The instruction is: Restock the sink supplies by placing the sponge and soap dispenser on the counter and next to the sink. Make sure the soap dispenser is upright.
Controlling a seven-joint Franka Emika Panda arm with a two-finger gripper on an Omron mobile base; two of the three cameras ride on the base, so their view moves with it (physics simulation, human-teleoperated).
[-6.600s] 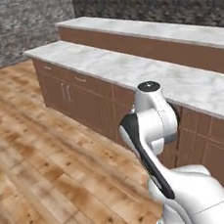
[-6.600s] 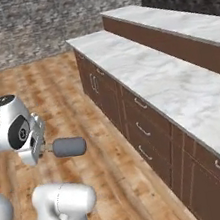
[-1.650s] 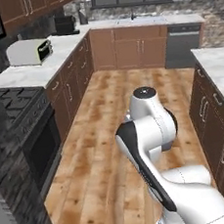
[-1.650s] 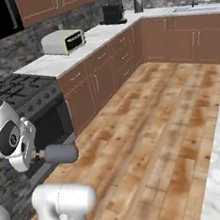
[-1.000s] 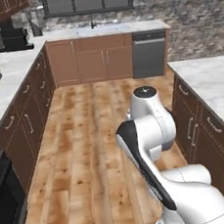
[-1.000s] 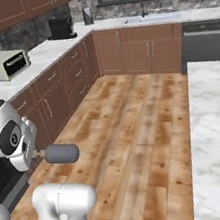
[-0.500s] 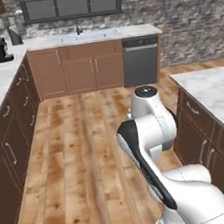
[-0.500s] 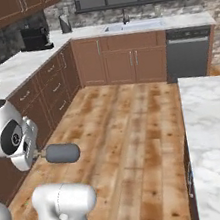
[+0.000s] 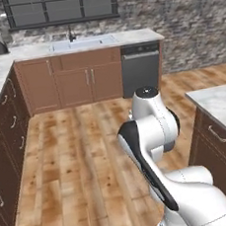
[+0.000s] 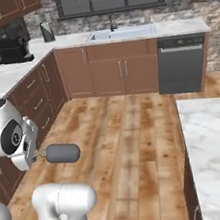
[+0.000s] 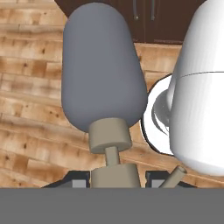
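While carried sideways by its pump top in the closed end effector (image 10: 38, 155), far from sink (image 10: 122, 33), soap dispenser (image 10: 62, 153) could slip out or land tipped.

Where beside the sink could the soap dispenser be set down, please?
Bare counter lies right of the sink, above the dishwasher, and left of it toward the corner. The far-left run is crowded by a coffee machine. The gripper holds the soap dispenser sideways.

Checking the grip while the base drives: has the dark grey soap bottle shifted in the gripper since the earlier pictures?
No. The dark grey soap bottle still sticks out sideways from the gripper beside the white arm, held by its pump end; the kitchen shifted because the camera moved.
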